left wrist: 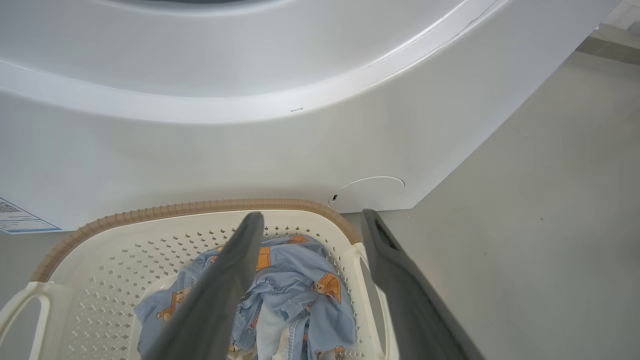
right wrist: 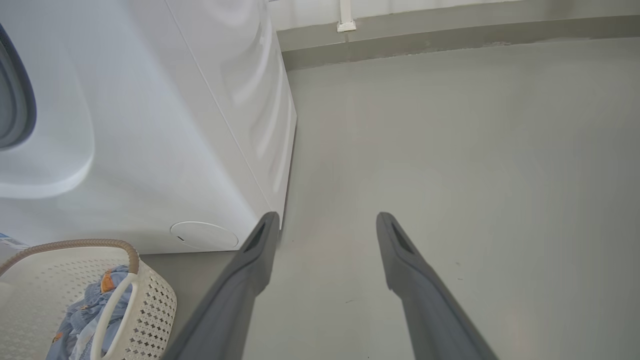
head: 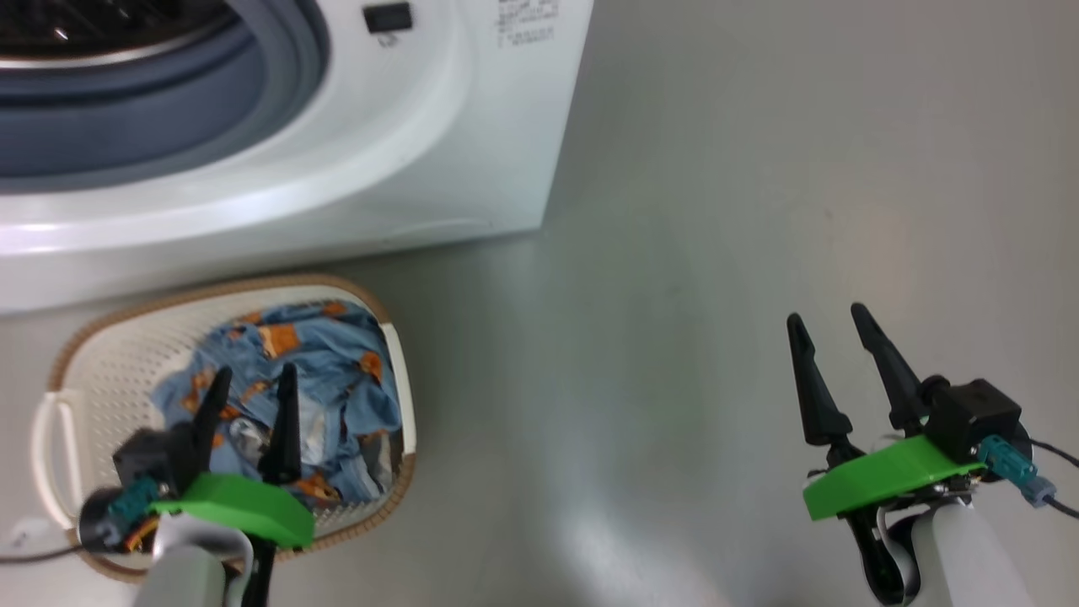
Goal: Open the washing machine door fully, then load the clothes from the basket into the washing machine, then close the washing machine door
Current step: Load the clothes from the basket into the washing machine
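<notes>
A: What does the basket (head: 101, 371) hold, and where does it stand?

B: A crumpled heap of light blue clothes (head: 337, 362) printed with orange-brown figures, lying toward its right half; some pale lining shows among them; the perforated wall and bottom show on the left; the basket stands on the grey floor (head: 716, 211), just beside the foot of the washing machine (head: 405, 169), below its round filter cap (left wrist: 370, 192).

A: And the machine's own hollow?

B: Its mouth is uncovered; the blue-grey gasket (head: 169, 110) and a strip of the steel drum (head: 101, 51) show; what lies inside I cannot tell.

A: The claws?

B: The left claw (head: 253, 373) hangs over the basket, fingers apart, nothing between them; in the left wrist view one finger crosses the clothes, the other lies over a basket handle (left wrist: 356, 257); whether they touch the fabric I cannot tell; the right claw (head: 826, 316) is well apart from the basket, over the floor beyond the machine's right corner, fingers apart, holding nothing.
</notes>
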{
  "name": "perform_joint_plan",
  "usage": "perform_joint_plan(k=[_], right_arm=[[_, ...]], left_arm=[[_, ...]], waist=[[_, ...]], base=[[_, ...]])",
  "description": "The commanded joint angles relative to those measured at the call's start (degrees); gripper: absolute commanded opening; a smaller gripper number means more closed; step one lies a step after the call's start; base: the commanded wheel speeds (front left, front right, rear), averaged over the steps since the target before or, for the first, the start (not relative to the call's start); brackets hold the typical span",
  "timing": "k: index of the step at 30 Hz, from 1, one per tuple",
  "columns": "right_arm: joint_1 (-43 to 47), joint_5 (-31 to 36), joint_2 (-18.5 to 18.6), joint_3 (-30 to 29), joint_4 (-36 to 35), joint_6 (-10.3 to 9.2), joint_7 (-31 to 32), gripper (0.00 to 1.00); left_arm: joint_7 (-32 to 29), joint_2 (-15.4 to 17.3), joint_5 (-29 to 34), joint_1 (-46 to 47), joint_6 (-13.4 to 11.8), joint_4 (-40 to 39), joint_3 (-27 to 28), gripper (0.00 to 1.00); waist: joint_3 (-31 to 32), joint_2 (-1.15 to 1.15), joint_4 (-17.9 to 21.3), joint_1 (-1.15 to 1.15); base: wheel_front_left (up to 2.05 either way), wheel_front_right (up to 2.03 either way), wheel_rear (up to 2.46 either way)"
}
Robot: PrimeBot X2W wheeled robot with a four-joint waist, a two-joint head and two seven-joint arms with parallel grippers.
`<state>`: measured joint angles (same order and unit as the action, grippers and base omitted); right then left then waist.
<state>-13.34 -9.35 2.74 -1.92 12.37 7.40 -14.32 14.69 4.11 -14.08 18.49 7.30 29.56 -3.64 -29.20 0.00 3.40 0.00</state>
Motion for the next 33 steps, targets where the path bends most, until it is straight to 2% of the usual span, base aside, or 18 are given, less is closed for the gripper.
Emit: perform_joint_plan(k=[1, 11, 26, 33], right_arm=[[-0.84, -0.61, 0.14, 1.8, -1.26, 0.09, -0.68, 1.0], [-3.5, -1.47, 0.14, 2.55, -3.0, 0.09, -0.68, 1.0], [-4.97, -3.2, 0.14, 3.95, -4.36, 0.09, -0.68, 1.0], [-5.29, -4.45, 0.14, 4.67, -4.39, 0.09, -0.68, 1.0]], left_arm=[[0.31, 2.47, -1.33, 1.99, 0.17, 0.6, 0.54, 1.0], [0.31, 7.95, -6.63, 10.61, 0.18, 10.03, -3.94, 1.0], [-1.3, 13.77, -17.95, 18.77, 0.18, 21.34, -16.55, 1.0], [-3.89, 16.44, -21.23, 22.09, 0.18, 25.74, -20.15, 1.0]], waist=[[-6.88, 0.0, 2.12, 0.0], [-15.2, 0.0, 4.21, 0.0], [-19.22, 0.0, 6.38, 0.0], [-20.79, 0.0, 7.93, 0.0]], base=[[0.0, 0.0, 0.0], [0.0, 0.0, 0.0], [0.0, 0.0, 0.0], [0.0, 0.0, 0.0]])
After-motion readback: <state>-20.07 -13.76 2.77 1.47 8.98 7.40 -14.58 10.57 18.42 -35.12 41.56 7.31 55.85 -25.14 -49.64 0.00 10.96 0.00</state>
